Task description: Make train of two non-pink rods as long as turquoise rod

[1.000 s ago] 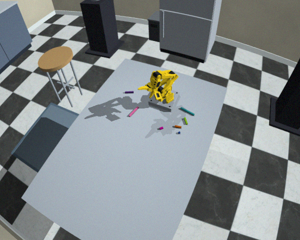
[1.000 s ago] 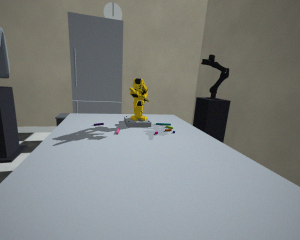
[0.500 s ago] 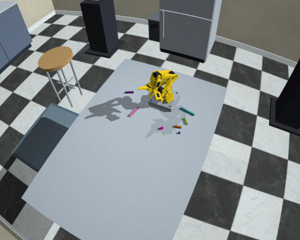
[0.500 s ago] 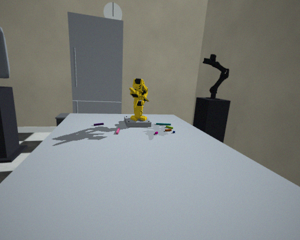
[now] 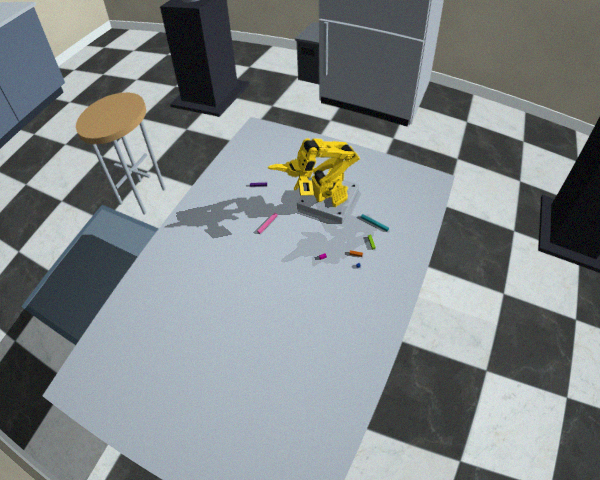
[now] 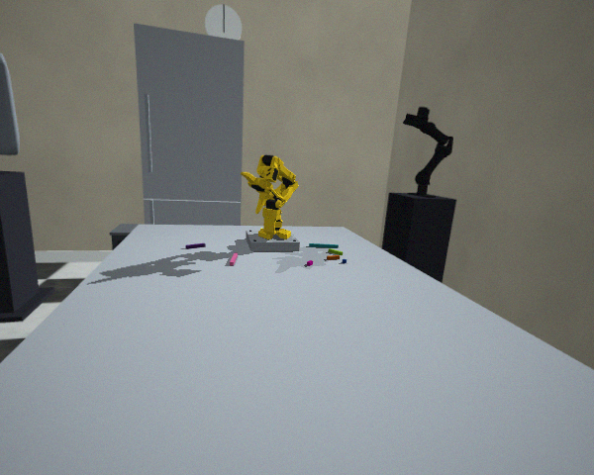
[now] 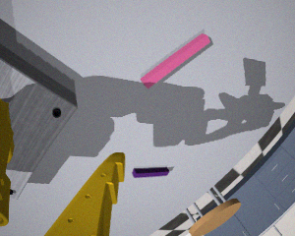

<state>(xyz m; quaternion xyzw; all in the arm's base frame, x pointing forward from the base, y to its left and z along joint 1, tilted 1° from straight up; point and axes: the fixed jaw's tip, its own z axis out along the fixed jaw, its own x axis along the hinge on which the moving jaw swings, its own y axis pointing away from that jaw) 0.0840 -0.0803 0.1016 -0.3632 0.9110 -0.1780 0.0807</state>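
Top view: turquoise rod (image 5: 374,222) flat, long axis diagonal, beside base (image 5: 318,212); hand (image 5: 282,167) spread apart, holding nothing.

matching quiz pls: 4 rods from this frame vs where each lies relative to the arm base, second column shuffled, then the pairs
Rods:
1. purple rod
2. pink rod
3. turquoise rod
4. blue rod

Places (top view):
A. nearest the base plate, just off its right corner
B. alone at far left, in line with the open gripper
C. smallest piece, lowest in the image, below the orange rod
D. slanted, left of the base plate, at the edge of the arm's shadow

Pairs: 1-B, 2-D, 3-A, 4-C
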